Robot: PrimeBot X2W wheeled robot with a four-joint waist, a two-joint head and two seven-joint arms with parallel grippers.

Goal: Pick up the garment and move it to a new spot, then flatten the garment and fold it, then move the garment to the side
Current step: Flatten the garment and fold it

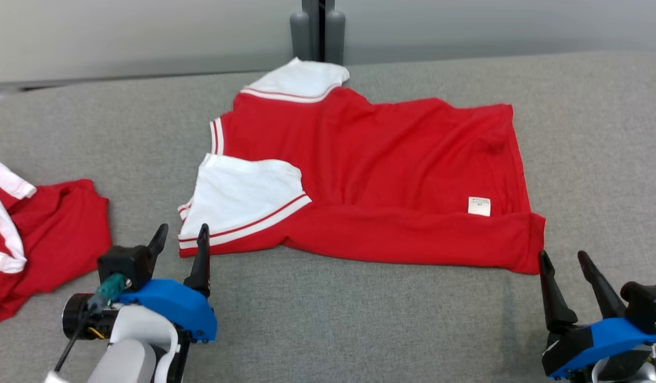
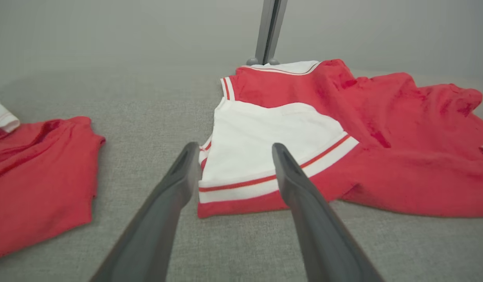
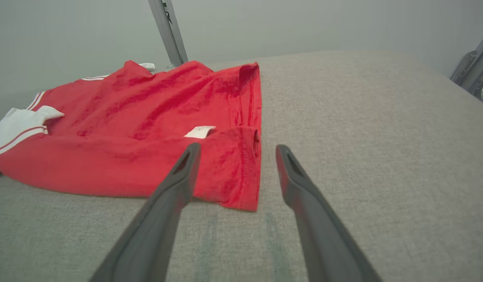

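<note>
Left gripper [image 1: 183,230], right gripper [image 1: 563,256] low in head view — both spread wide, empty.

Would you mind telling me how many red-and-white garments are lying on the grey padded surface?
2. A red fabric shirt with white sleeves lies spread in the middle; a crumpled red-and-white garment lies at the far left, partly cut off. Others may be out of view.

Matt red-and-white cloth jersey [image 1: 392,175] on the desk's [image 1: 360,319] coarse grey woven fabric; left tool [image 1: 183,230] and right tool [image 1: 563,256] in smooth, matt dark plastic.
</note>
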